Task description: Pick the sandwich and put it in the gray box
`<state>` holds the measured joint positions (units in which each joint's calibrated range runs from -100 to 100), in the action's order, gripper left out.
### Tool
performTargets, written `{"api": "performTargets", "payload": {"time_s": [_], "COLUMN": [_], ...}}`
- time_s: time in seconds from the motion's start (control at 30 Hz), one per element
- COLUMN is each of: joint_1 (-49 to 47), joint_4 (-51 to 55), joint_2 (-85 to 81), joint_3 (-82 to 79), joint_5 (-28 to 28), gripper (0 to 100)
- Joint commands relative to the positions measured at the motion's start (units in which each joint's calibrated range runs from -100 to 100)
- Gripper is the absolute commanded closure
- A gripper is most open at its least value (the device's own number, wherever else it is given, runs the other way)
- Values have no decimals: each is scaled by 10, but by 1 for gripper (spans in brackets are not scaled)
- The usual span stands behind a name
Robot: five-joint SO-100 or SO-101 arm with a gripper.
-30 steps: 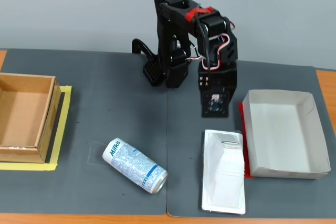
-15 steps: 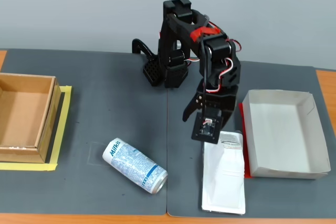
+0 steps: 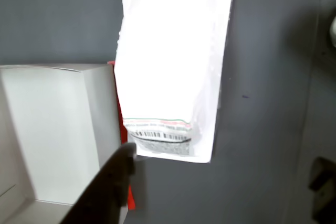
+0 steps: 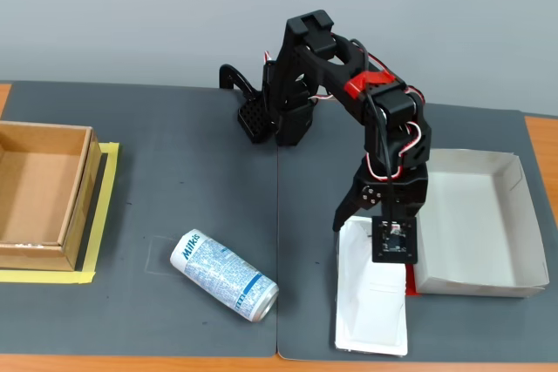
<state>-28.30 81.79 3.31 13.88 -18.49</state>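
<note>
The sandwich [image 4: 370,302] is a flat white plastic pack lying on the dark mat, its barcode label end [image 3: 157,136] toward the arm. In the fixed view my gripper [image 4: 366,237] hangs open just above that label end, one finger left of the pack and the other over its right edge. Nothing is held. In the wrist view one dark finger [image 3: 107,190] sits at the pack's corner by the box wall. The gray box [image 4: 514,224] is a shallow pale tray right of the sandwich, and its wall [image 3: 102,108] stands to the pack's left in the wrist view.
A blue-and-white Milkis can [image 4: 225,274] lies on its side left of the sandwich. A brown cardboard box [image 4: 77,206] stands on yellow tape at the mat's left edge. A red strip [image 3: 122,124] shows between the pack and the gray box. The arm base [image 4: 279,115] is at the back.
The arm has reached a little further forward and down to the sandwich's label end, and its gripper has spread open. The sandwich, can and boxes have not moved.
</note>
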Motion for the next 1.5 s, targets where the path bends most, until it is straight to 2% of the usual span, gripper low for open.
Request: {"api": "performTargets", "payload": {"time_s": [0.0,0.57,1.47], "joint_1": [-7,-36,-31], "joint_4": [-18,-80,-71], "joint_2": [5,59,88], "joint_3": [37,39,32], "joint_5": [6,0,-13], "gripper": [63,63,63]}}
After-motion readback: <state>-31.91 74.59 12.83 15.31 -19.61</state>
